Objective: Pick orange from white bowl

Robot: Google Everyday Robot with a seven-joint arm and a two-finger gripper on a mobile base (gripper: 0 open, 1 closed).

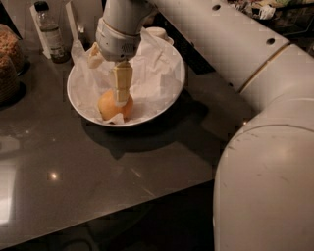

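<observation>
The orange lies in the front left of the white bowl, on crumpled white paper. My gripper hangs down into the bowl directly over the orange. It is open, with one cream finger reaching onto the orange's top right side and the other finger further left and back by the paper. The orange's top is partly hidden behind that finger. The bowl sits on a dark glossy counter.
A small bottle and a white carton stand behind the bowl at the left. Glass jars of brown food stand at the far left. A small white bowl sits behind the big one. My arm spans the right side.
</observation>
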